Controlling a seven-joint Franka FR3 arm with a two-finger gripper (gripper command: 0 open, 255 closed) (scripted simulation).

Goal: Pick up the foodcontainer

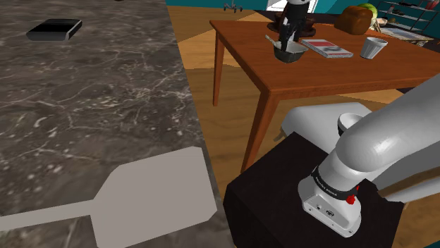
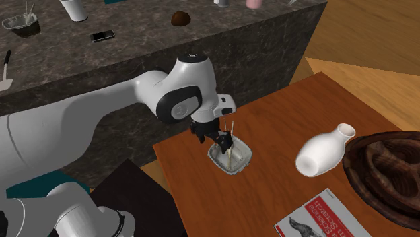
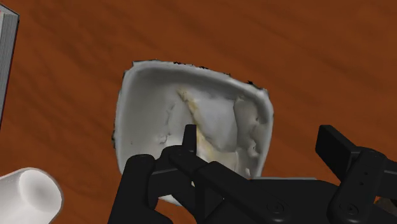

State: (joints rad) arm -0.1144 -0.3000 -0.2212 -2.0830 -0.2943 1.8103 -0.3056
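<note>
Items counted on the wooden table (image 2: pixel 283 111): one food container (image 2: pixel 239 161), one white vase (image 2: pixel 323 151), one book (image 2: pixel 316 219), one dark carved wooden bowl (image 2: pixel 387 168), one white cup, one brown rounded object.

Food container: a shallow, rounded-square tray, pale grey-white, with a thin uneven rim and lumpy whitish contents streaked yellow. It sits upright near the table edge closest to the arm. In the second exterior view two thin pale sticks rise from it.

Vase: smooth, bottle-shaped with a narrow neck, lying on its side, apart from the container and just beside the bowl. Book: flat, with a red and white cover.

Gripper (image 3: pixel 259 139): one, all black, lowered onto the container. Fingers are spread and not clamped. One finger (image 3: pixel 188 137) stands inside the tray, the other outside its wall, so the wall lies between them. A gap shows at the outer finger, so nothing is gripped.

Adjoining surface: one dark stone counter (image 1: pixel 92 106) with pale veining, carrying one flat black slab (image 1: pixel 54 29) and one flat grey paddle shape (image 1: pixel 155 194), among other items.
</note>
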